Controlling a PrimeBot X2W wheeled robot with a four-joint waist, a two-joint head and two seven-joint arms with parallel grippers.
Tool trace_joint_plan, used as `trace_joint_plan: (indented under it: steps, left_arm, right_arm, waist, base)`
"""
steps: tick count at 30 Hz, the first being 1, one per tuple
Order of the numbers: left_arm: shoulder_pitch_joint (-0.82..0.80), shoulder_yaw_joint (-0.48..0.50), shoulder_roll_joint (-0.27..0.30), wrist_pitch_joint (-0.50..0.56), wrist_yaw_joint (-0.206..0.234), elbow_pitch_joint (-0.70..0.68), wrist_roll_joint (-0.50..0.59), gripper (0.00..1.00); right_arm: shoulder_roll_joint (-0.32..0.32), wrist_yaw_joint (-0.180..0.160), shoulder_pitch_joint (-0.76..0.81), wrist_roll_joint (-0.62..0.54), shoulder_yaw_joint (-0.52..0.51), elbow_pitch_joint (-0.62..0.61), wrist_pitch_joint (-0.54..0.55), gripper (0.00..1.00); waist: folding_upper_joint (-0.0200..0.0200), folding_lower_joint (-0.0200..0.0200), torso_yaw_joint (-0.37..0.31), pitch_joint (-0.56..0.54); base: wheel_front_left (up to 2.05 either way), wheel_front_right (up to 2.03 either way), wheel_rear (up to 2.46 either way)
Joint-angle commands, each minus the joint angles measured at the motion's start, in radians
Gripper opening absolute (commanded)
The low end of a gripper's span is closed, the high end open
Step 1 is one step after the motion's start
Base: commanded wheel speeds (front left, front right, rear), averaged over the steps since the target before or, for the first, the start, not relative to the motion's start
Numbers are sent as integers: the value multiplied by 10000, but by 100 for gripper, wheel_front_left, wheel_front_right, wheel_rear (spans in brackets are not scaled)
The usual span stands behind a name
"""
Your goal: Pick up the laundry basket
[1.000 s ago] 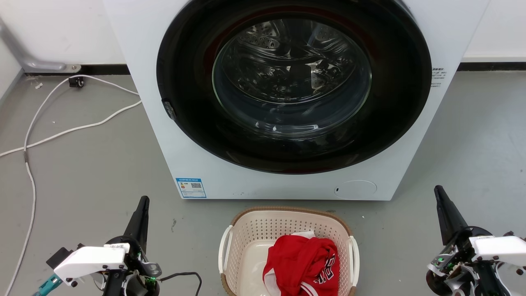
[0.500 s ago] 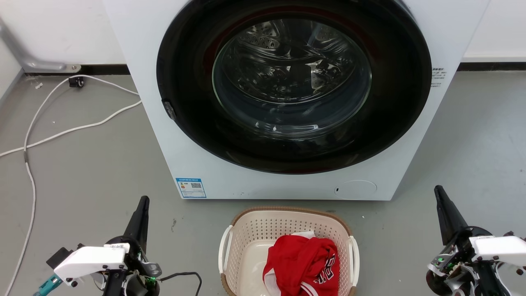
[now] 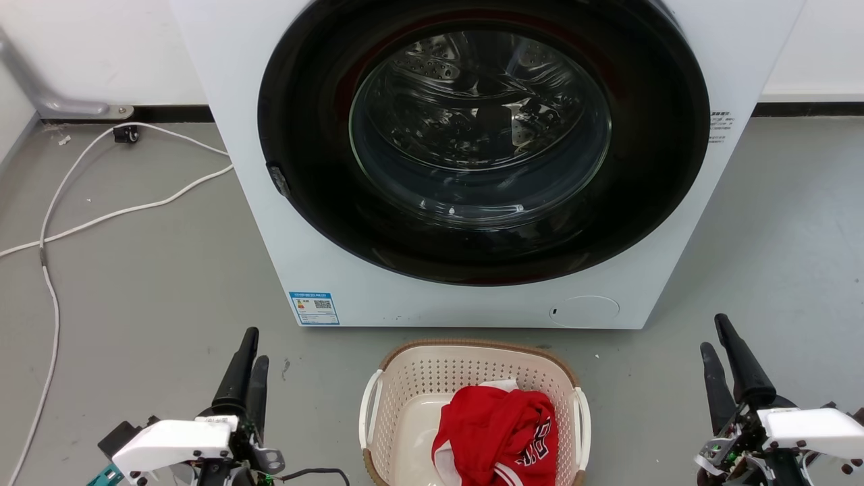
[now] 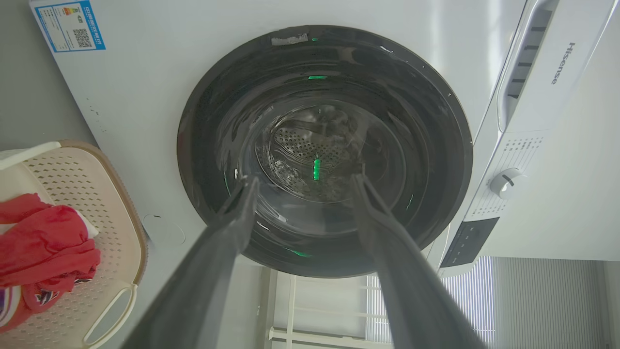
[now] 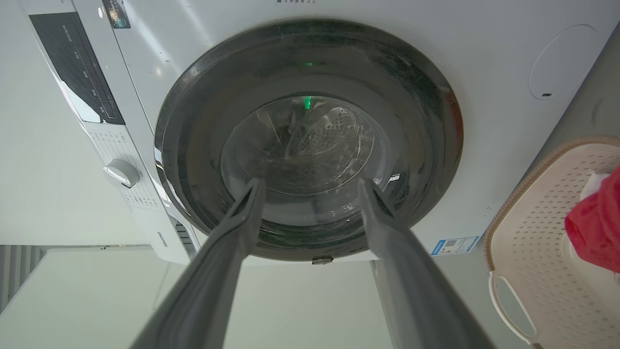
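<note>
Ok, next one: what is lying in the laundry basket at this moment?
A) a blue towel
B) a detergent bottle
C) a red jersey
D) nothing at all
C: a crumpled red jersey with white trim lies in the cream laundry basket, which stands on the floor in front of the washing machine.

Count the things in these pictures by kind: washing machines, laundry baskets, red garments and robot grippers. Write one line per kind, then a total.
washing machine: 1
laundry basket: 1
red garment: 1
grippers: 2, the left gripper and the right gripper
Total: 5
</note>
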Motion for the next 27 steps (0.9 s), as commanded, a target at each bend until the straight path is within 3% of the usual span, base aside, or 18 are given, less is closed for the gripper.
trace_joint_plan:
  steps: [1,10,27]
  left_arm:
    - [-220,-102,33,-96,-11,-215,197,100]
    - [-187,-431,37,-499,-15,-326,2119,100]
    - [-25,-1026,41,-1154,301,-771,6215,100]
  right_arm:
    - [-97,3,-58,-185,73,-227,-100,100]
    - [-262,5,59,-1745,262,-287,-533,100]
    - [-276,10,278,-6729,339,-590,-1195,100]
  waist:
    - [0,0,4,-2]
    - [0,0,35,-22]
    - [0,0,73,-41]
  base:
    - [0,0,0]
    - [0,0,0]
    - [0,0,0]
